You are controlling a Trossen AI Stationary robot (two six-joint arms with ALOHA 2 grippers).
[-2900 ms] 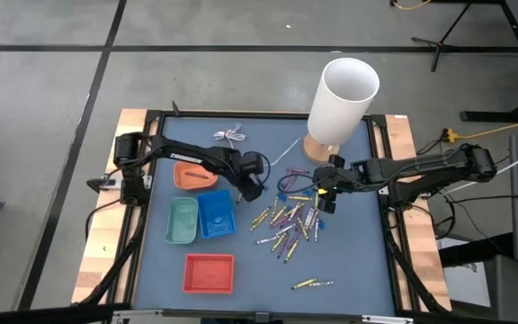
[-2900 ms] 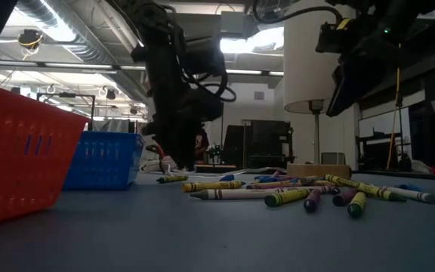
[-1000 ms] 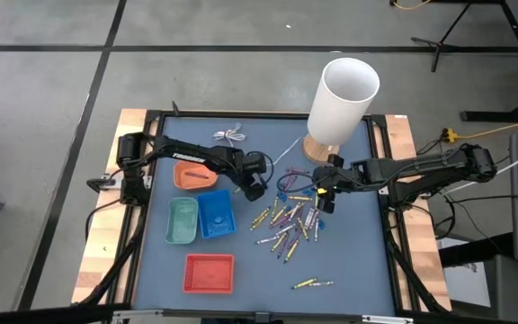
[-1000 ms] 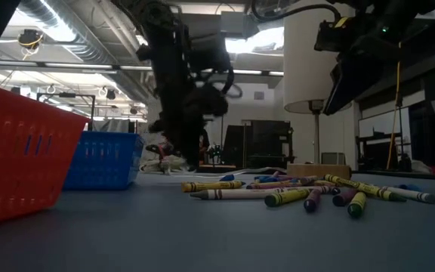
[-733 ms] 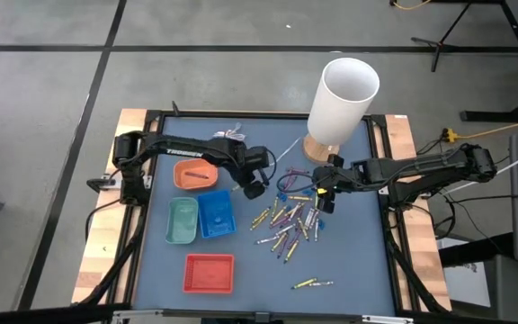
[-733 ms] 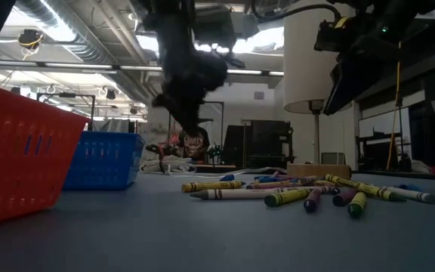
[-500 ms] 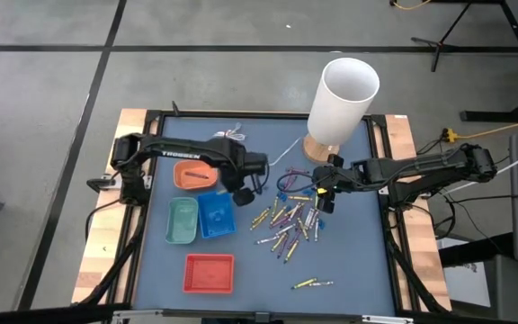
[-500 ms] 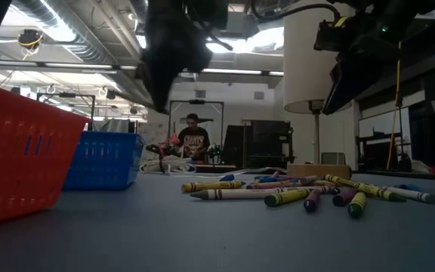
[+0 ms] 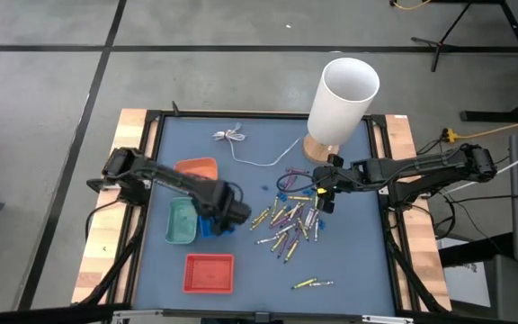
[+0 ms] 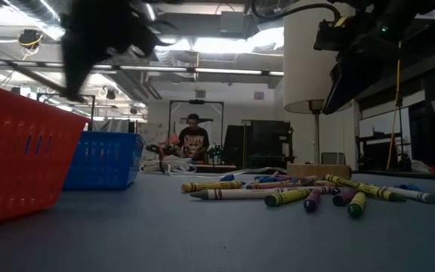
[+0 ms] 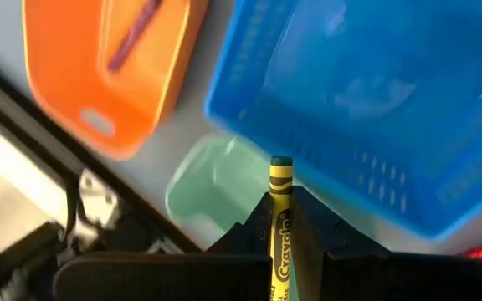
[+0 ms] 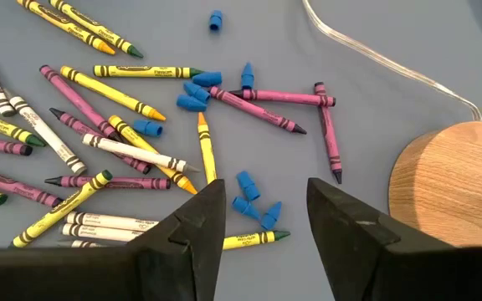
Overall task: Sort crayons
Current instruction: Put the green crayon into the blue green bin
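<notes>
Meanwhile, your sorting is barely begun; reading from the near edge of the table to the far edge:

Near edge: the red tray (image 9: 209, 273) sits closest to you, and two stray crayons (image 9: 313, 283) lie apart from the heap, with bare mat between them.

Left gripper (image 9: 232, 214): clamped on a yellow crayon (image 11: 280, 219), it hangs above the blue tray (image 9: 212, 216), beside the green tray (image 9: 183, 221).

Main heap: the crayons (image 12: 99, 150) are spread thick at mid-table, yellow, purple, pink and whitish, mixed with small blue bits (image 12: 197, 90).

Right gripper (image 9: 324, 193): jaws partly open and holding nothing, it hovers over the heap's far right side.

Done so far: you can count one purple crayon (image 11: 134, 33) in the orange tray (image 9: 196, 169); the blue tray looks empty from the wrist.

Left to do: by that count, nearly the whole heap, plus the yellow one in hand.

Far edge: the tall white lamp (image 9: 342, 99) on its wooden base (image 12: 446, 184) crowds your right arm, and the thin white cable (image 9: 250, 153) trails across the far mat.

Open room: the clearest ground lies near the front right of the mat.
</notes>
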